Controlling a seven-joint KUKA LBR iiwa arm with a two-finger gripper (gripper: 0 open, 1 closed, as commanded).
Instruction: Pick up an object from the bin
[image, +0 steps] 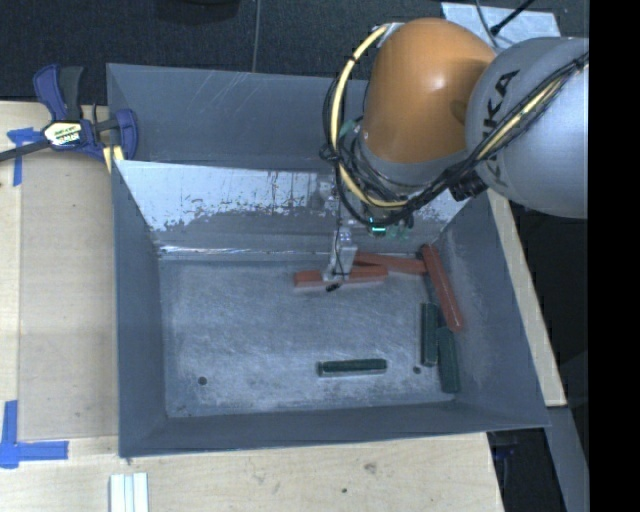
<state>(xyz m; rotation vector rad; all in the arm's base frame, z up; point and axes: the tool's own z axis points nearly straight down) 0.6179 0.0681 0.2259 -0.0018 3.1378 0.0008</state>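
Observation:
My gripper (338, 275) hangs below the orange-covered wrist at the back middle of the bin, its fingertips down at a red-brown flat stick (312, 279) that lies crosswise on the floor. The fingers look close together on the stick's middle. A second red-brown stick (398, 265) lies just right of it, and a third (441, 287) runs diagonally toward the right wall.
A dark green bar (351, 367) lies flat near the front middle. Two more dark green bars (432, 334) (447, 362) lie along the right wall. The left half of the bin floor is bare metal.

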